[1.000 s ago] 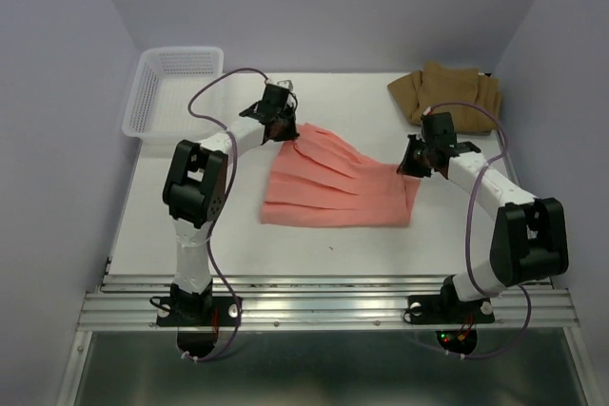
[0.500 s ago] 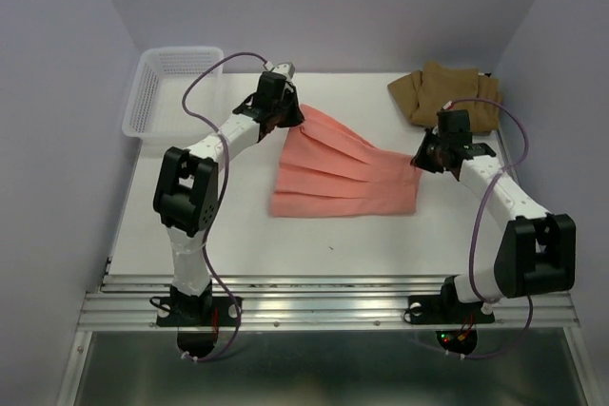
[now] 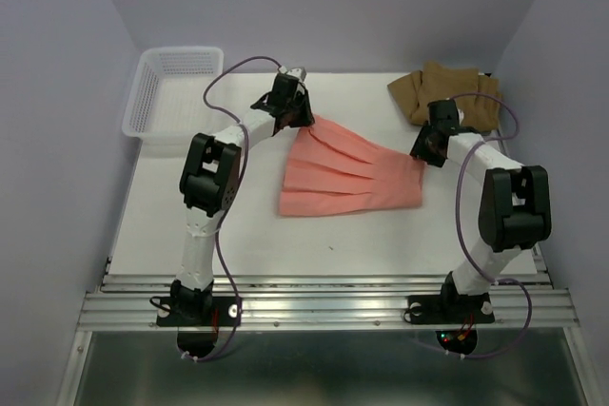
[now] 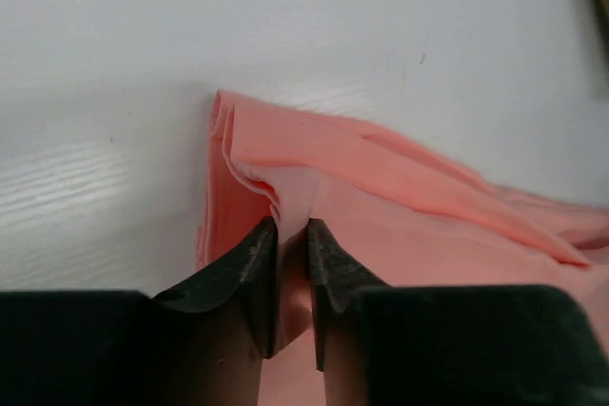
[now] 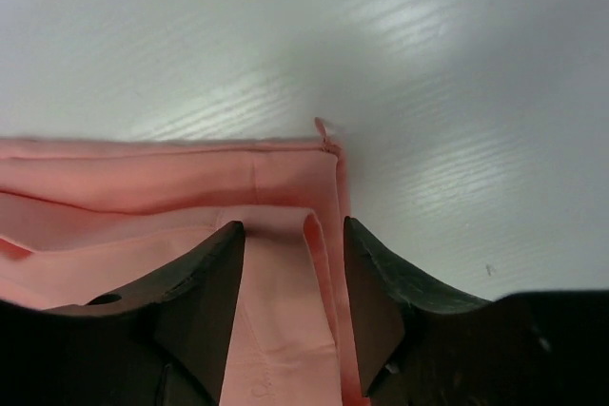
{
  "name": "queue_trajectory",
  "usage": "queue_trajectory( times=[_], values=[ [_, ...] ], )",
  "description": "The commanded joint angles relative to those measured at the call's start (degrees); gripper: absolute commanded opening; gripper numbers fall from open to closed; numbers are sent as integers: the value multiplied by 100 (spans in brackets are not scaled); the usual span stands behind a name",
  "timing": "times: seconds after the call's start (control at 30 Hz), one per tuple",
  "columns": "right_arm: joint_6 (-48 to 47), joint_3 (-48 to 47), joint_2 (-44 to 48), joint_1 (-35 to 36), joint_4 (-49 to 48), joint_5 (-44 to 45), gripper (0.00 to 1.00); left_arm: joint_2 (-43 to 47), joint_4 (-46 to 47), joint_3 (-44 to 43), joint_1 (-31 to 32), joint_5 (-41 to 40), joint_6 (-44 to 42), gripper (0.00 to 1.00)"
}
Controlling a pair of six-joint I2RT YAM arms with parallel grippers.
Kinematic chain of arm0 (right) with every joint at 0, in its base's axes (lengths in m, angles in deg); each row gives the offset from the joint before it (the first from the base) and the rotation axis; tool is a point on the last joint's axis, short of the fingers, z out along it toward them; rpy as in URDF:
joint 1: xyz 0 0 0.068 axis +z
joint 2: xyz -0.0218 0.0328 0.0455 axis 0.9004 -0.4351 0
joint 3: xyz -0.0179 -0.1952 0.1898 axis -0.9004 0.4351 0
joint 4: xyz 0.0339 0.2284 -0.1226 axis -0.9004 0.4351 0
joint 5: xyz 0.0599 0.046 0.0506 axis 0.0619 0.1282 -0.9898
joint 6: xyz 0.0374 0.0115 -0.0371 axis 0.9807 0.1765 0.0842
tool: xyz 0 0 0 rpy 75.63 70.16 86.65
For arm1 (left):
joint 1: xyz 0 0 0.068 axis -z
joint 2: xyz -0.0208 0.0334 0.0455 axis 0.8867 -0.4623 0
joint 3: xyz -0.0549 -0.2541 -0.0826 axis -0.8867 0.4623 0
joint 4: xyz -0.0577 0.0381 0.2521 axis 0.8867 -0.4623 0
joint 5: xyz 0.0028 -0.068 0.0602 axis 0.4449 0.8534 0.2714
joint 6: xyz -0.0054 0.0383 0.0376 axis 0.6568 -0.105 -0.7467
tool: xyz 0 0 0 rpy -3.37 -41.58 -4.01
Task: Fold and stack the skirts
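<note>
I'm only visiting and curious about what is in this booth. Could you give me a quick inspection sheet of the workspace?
Surface: white table, plain, smooth finish.
Job's things: pink skirt lying mid-table; tan skirt bunched at the far right corner.
Clutter: white basket at the far left corner, nothing seen inside.
Grippers: left gripper pinching one corner of the pink skirt; right gripper open around the opposite corner.
Cables: purple cables looping off both arms.
Surroundings: pale lilac walls on three sides.
</note>
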State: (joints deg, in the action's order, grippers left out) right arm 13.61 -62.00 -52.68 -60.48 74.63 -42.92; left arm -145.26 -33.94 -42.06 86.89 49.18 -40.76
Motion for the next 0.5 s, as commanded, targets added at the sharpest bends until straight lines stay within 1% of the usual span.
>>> queue_trajectory(
  times=[0.0, 0.03, 0.07, 0.1, 0.13, 0.17, 0.2, 0.23, 0.3, 0.33, 0.37, 0.43, 0.47],
  values=[
    [-156, -635, 273, -56, -31, 370, 57, 29, 36, -834, 10, -101, -150, 39],
    [-209, -705, 335, -56, 65, 256, 61, 11, -139, -922, 18, -180, -185, 44],
    [-227, -741, 518, -56, 171, 159, 70, 28, -202, -1002, 36, -241, -211, 52],
    [-270, -723, 633, -56, 189, -7, 75, 72, -237, -1002, 45, -277, -212, 62],
    [-314, -680, 765, -56, 198, -304, 80, 151, -281, -985, 53, -347, -194, 76],
    [-315, -610, 914, -56, 189, -447, 100, 195, -299, -976, 62, -330, -177, 98],
    [-358, -409, 1185, -56, 76, -866, 100, 274, -351, -976, 80, -321, -177, 99],
    [-359, -303, 1327, -56, -12, -870, 100, 318, -378, -976, 97, -321, -177, 99],
    [-289, -39, 1608, -56, -205, -2042, 100, 449, -439, -915, 167, -409, -150, 99],
    [-288, -38, 1610, -56, -267, -2048, 100, 485, -449, -906, 185, -409, -150, 99],
    [-210, 128, 1706, -56, -459, -2587, 100, 529, -457, -880, 212, -409, -133, 99],
    [-52, 339, 1672, -56, -688, -3187, 100, 582, -422, -853, 343, -400, -150, 99],
    [1, 366, 1611, -56, -785, -3251, 100, 582, -431, -862, 387, -409, -141, 99]
  ],
)
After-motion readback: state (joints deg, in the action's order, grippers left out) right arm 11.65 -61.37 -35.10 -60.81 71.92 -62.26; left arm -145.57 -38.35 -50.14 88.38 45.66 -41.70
